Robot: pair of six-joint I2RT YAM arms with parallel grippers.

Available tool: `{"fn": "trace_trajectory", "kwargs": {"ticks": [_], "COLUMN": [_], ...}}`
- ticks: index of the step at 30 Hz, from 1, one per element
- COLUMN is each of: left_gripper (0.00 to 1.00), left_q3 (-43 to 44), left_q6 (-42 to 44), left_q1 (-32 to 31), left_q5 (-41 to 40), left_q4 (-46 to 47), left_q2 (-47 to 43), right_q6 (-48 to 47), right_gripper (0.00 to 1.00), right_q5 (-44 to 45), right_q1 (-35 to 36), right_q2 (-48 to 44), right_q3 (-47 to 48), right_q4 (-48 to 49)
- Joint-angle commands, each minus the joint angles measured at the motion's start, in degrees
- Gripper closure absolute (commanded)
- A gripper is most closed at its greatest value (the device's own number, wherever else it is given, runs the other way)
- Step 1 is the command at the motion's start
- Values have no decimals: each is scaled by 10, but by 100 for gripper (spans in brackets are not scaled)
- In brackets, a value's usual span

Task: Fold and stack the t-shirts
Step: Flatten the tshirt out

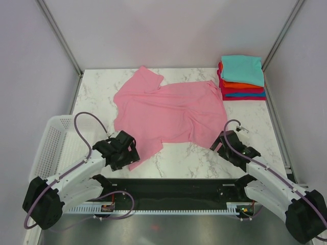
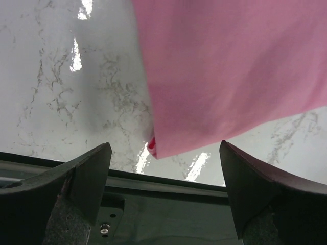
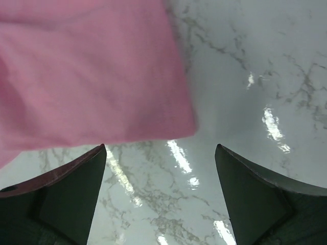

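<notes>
I see left pincer [image 2: 163,152] and right pincer [image 3: 159,149] both apart over marble tabletop [image 1: 204,159]; pink tee [image 1: 168,115] spread, pale walls [image 1: 153,30] around.

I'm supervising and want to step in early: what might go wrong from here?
1. The left gripper has only a corner tip of the pink shirt between its open fingers, so a pinch might slip off.
2. The right gripper is open with the shirt's corner lying mostly ahead of its fingers, so closing now might catch little cloth.
3. The shirt's far sleeve lies close beside the folded stack, so dragging could disturb it.
</notes>
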Motion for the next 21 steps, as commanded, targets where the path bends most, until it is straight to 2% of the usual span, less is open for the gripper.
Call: {"fn": "trace_trajectory", "kwargs": {"ticks": [1, 4, 5, 6, 8, 9, 10, 11, 13, 14, 15, 18, 21], "left_gripper": [6, 7, 8, 13, 21, 31, 37, 42, 64, 88, 98, 98, 98], "left_q3": [-32, -50, -53, -54, -53, -47, -44, -38, -9, 3, 34, 114, 183], "left_q6": [-39, -42, -40, -38, -27, -24, -19, -6, 10, 28, 35, 69, 102], "left_q1": [-3, -2, -2, -2, -2, -2, -2, -2, -1, 4, 10, 52, 111], "left_q5": [-41, -57, -61, -68, -69, -71, -71, -71, -83, -90, -94, -104, -105], "left_q4": [40, 65, 73, 88, 106, 118, 125, 127, 124, 120, 110, 48, -3], "left_q2": [12, 8, 5, 4, -4, -7, -9, -16, -19, -23, -24, -44, -82], "right_q6": [36, 35, 36, 36, 36, 35, 31, 27, 19, 7, 2, -21, -30], "right_gripper": [5, 16, 24, 28, 44, 52, 65, 71, 83, 97, 100, 100, 100], "right_q5": [34, 27, 27, 27, 20, 20, 16, 16, 21, 26, 25, 27, 76], "right_q1": [-25, -37, -39, -40, -43, -41, -43, -42, -44, -47, -51, -68, -80], "right_q2": [20, 36, 42, 45, 48, 46, 41, 40, 34, 32, 28, 6, -33], "right_q3": [-19, -36, -43, -46, -51, -51, -51, -49, -45, -38, -33, 7, 71], "right_q4": [10, 47, 59, 67, 82, 86, 91, 95, 94, 92, 90, 57, -19]}}
